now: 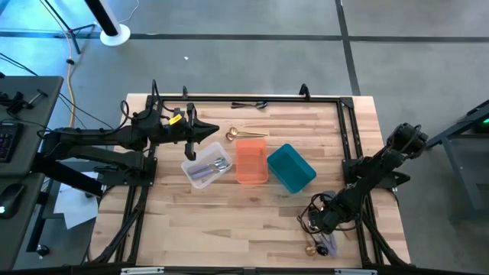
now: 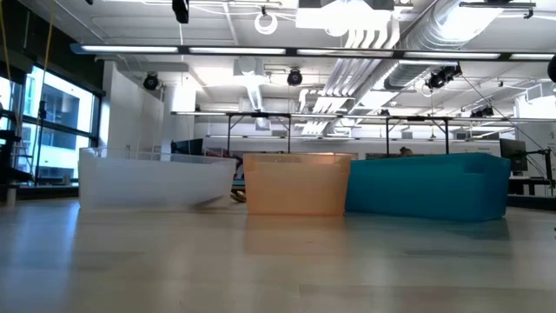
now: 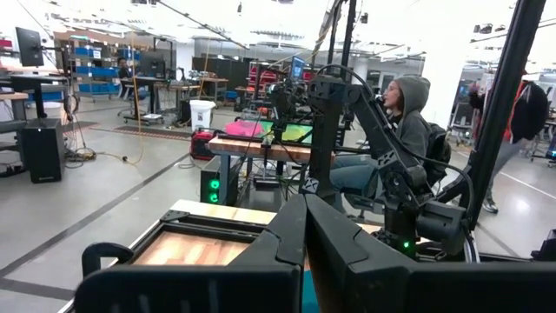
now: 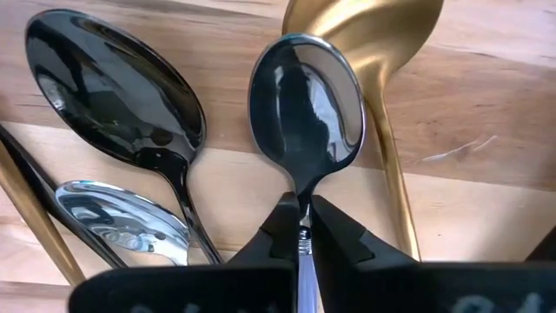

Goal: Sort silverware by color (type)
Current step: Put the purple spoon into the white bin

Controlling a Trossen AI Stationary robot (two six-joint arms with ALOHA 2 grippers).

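Now your right gripper point(image 4: 304, 228) is clenched on a silver spoon's point(image 4: 306, 104) handle at the table's point(image 1: 229, 229) five o'clock corner, while your left gripper point(image 3: 304, 228) hangs clenched on nothing.

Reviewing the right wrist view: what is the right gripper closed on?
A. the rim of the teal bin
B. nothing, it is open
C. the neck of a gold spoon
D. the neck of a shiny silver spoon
D: the right gripper is shut on the silver spoon, pinching its thin neck just below the bowl; the gold spoon lies beside it, ungripped.
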